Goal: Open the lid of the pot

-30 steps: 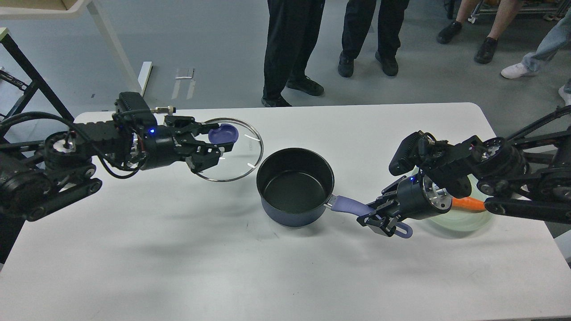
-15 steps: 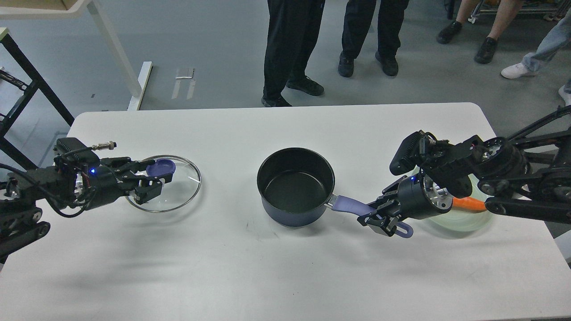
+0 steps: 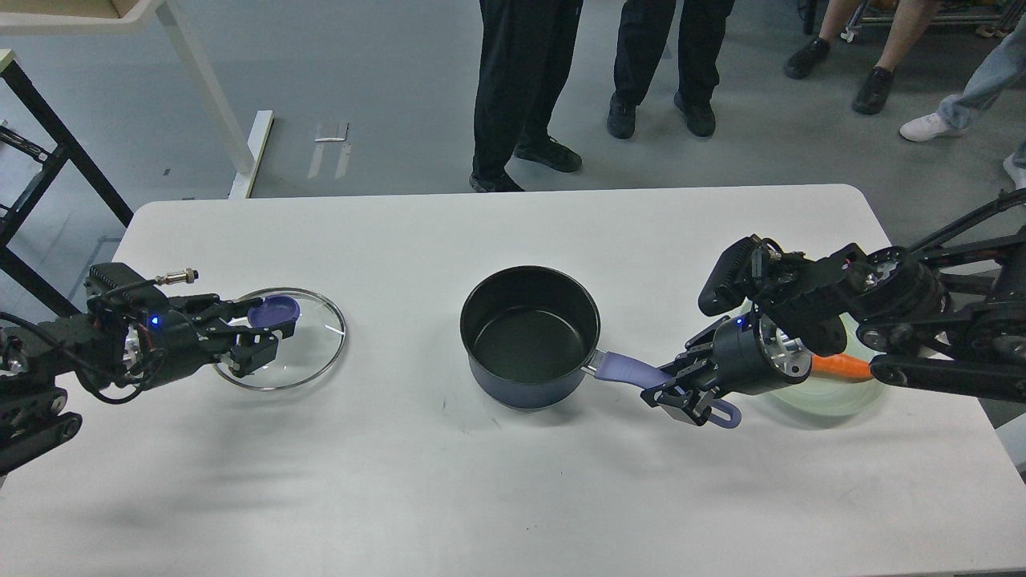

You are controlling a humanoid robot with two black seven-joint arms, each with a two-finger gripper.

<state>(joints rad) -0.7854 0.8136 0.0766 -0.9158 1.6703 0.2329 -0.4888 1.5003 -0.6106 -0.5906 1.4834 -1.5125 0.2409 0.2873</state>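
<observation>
A dark blue pot [image 3: 529, 336] stands uncovered in the middle of the white table, its purple handle [image 3: 633, 372] pointing right. My right gripper [image 3: 683, 391] is shut on that handle. The glass lid [image 3: 309, 340] with a purple knob [image 3: 272, 310] is at the table's left, low over or resting on the tabletop. My left gripper [image 3: 258, 332] is shut on the lid at its knob.
A pale green plate [image 3: 834, 397] with an orange carrot [image 3: 842, 366] sits under my right arm at the table's right. Several people's legs [image 3: 521, 88] stand beyond the far table edge. A table frame [image 3: 48, 136] stands at the far left.
My left gripper has carried the lid from beside the pot leftward and down to the table's left side. The right gripper and pot have held still.
</observation>
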